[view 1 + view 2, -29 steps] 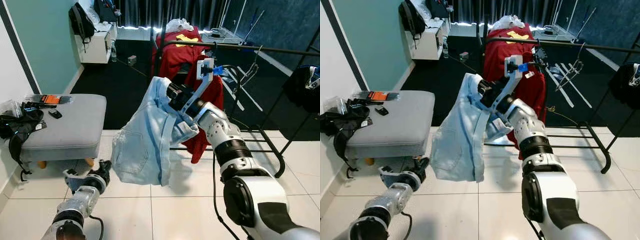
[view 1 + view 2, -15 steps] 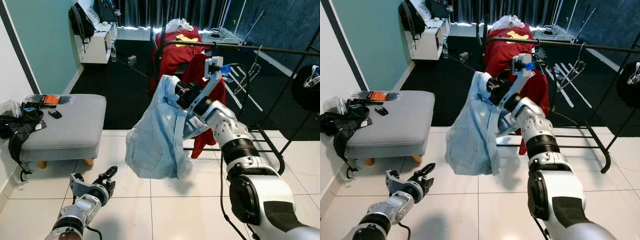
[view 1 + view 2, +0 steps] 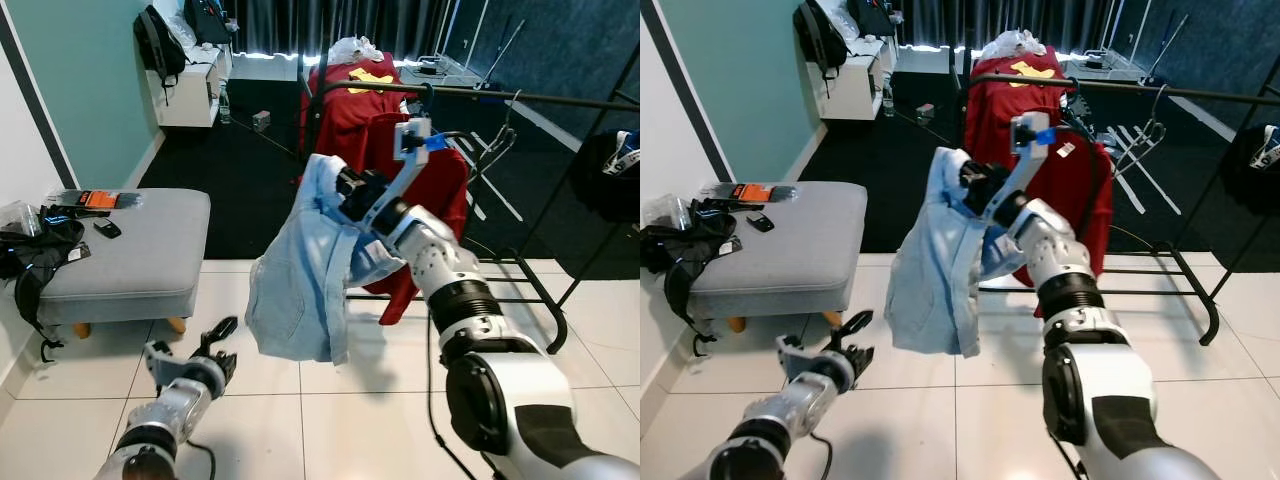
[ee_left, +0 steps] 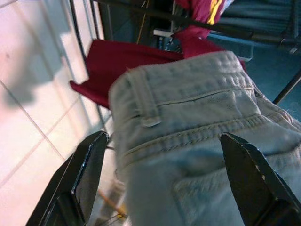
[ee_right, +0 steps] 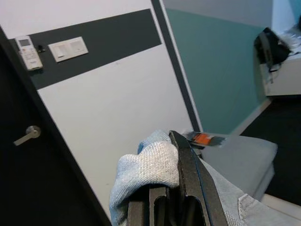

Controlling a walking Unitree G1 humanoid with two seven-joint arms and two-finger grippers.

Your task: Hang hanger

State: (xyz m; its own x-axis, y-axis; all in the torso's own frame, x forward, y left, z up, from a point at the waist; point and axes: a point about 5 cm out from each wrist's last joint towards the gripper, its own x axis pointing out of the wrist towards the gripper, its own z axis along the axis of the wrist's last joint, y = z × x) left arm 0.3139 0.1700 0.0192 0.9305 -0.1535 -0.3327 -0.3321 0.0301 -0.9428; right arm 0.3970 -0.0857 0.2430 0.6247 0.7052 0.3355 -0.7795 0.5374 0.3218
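Your right gripper [image 3: 345,187] is raised at mid-scene, its black fingers [image 5: 188,179] clenched on the top fold of the pale blue jeans [image 3: 300,285]. You can see in the right wrist view how the denim bunches against the pressed-together fingers. The jeans hang free from that grip, above the white tiled floor [image 3: 300,420], with a back pocket facing the left. No hanger can be made out inside the denim, so you cannot tell whether one is held with it.

Just beyond the gripper, on the far right, stands the black clothes rail [image 3: 520,97]. A red garment [image 3: 385,150] hangs on it, directly behind the jeans, and an empty wire hanger [image 3: 500,135] dangles from the bar further right. A dark garment [image 3: 610,170] hangs at the right edge.

Your left gripper [image 3: 215,345] is low and near, over the tiles, with its two fingers [image 4: 84,174] spread wide and holding nothing. Its wrist camera looks up at the waistband and pocket of the jeans.

To the left sits a grey ottoman [image 3: 130,265] carrying small items, with a black bag [image 3: 25,260] at its left end. A black backpack [image 3: 155,40] hangs on the far teal wall.
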